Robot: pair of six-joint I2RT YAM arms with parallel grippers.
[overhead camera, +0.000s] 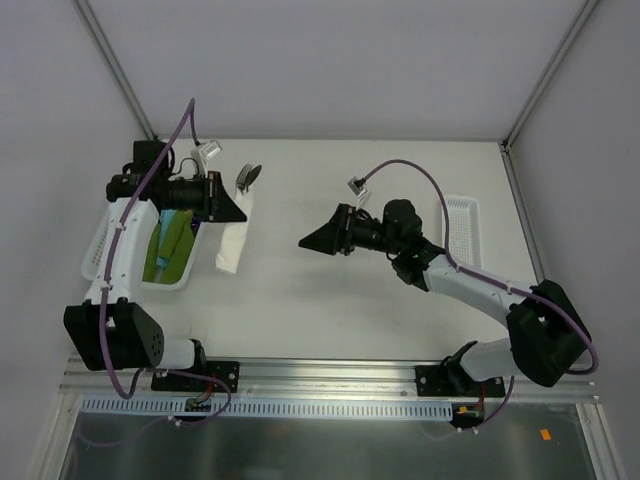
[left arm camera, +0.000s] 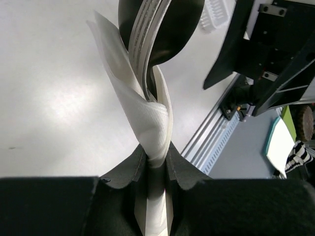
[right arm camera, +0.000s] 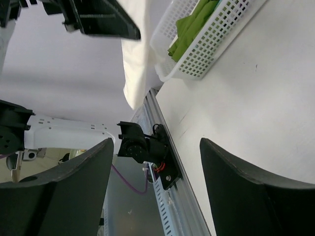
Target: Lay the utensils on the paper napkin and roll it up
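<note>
1. Top view.
   - Left fingers (overhead camera: 232, 207) over the left part of the desk (overhead camera: 330, 300), clamped across the napkin (overhead camera: 231, 245).
   - Napkin rolled into a narrow white bundle, just right of the left basket (overhead camera: 98, 250), which holds green cloths (overhead camera: 170, 245).
   - Black spoon (overhead camera: 248, 177) bowl sticking out of the bundle's far end.
   - Cannot tell whether the napkin touches the desk.
   - Right fingers (overhead camera: 315, 238) over mid-desk, pointed left, well apart from the napkin.
   - Right basket (overhead camera: 460, 225) at the desk's right edge.
2. Left wrist view.
   - Left fingers (left arm camera: 135, 167) nearly closed, pinching the twisted napkin (left arm camera: 147, 118) between both pads.
   - Spoon (left arm camera: 172, 29) bowl rising from the paper's top, with a pale ridged strip lying across it.
   - Fork not made out for certain.
   - Right arm (left arm camera: 275, 44) at the upper right.
3. Right wrist view.
   - Right fingers (right arm camera: 69, 191) spread wide, holding nothing, with bare desk (right arm camera: 256, 98) and the front rail between them.
   - Napkin (right arm camera: 135, 64) hanging below the left fingers (right arm camera: 93, 19), beside the left basket (right arm camera: 211, 49) with its green cloths (right arm camera: 189, 24).
</note>
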